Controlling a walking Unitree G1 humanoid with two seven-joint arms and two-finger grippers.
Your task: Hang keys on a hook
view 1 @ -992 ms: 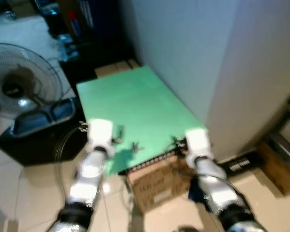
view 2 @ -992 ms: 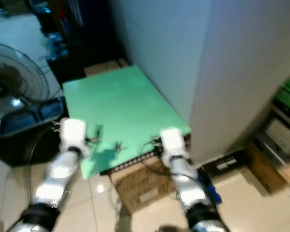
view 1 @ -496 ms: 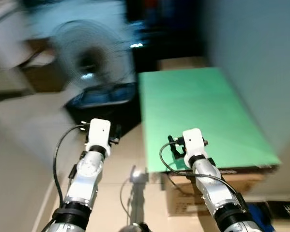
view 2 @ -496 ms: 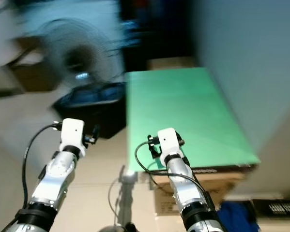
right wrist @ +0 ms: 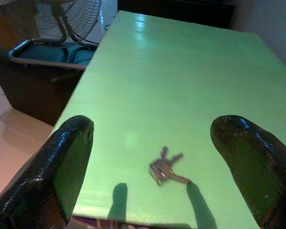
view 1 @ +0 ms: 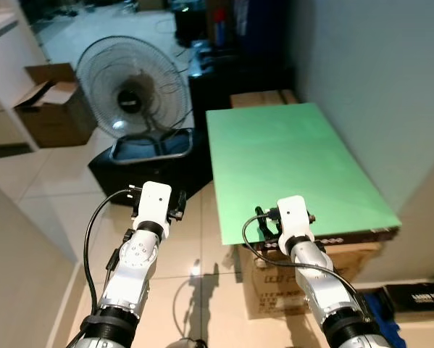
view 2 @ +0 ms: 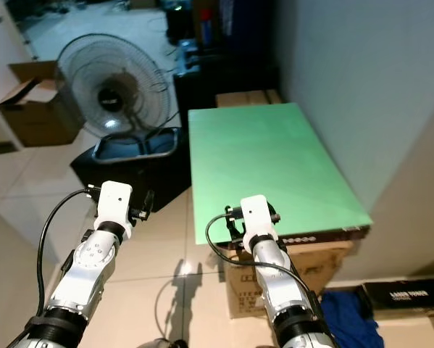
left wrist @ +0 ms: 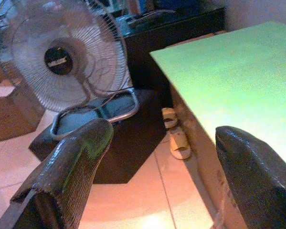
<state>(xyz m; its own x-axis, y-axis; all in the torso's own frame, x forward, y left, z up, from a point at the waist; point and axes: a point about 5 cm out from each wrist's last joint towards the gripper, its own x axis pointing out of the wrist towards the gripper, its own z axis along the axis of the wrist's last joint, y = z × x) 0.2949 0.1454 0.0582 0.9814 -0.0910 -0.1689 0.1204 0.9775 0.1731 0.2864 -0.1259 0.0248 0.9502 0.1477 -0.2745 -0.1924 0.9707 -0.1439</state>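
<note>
- keys (right wrist: 164,168) lie flat on the green surface (view 1: 289,163), near its front edge, a little in from the corner nearest the robot. nothing has hold of them.
- right hand (right wrist: 154,164) is wide open and empty, hovering above and short of the keys, which sit between its two fingers (right wrist: 61,162) in the wrist view.
- left hand (left wrist: 157,171) is also wide open and empty, out over the floor (view 1: 50,196) beside the surface, pointing toward the fan (view 1: 133,87).
- risk: keys are thin and flat on a slick top. a pinch from this angle could skate them forward or off the near edge rather than lift them.
- risk: grabbing one key blade instead of the ring leaves the bunch dangling loose, so it may slip out in transit.
- risk: the surface rests on a cardboard box (view 1: 289,272); pressing down hard could tip or shift it.
- no hook visible from here, so the robot will have to turn and walk with the keys. fan, its black base (view 1: 148,163) and slippers (left wrist: 176,136) are close by and could be clipped.
</note>
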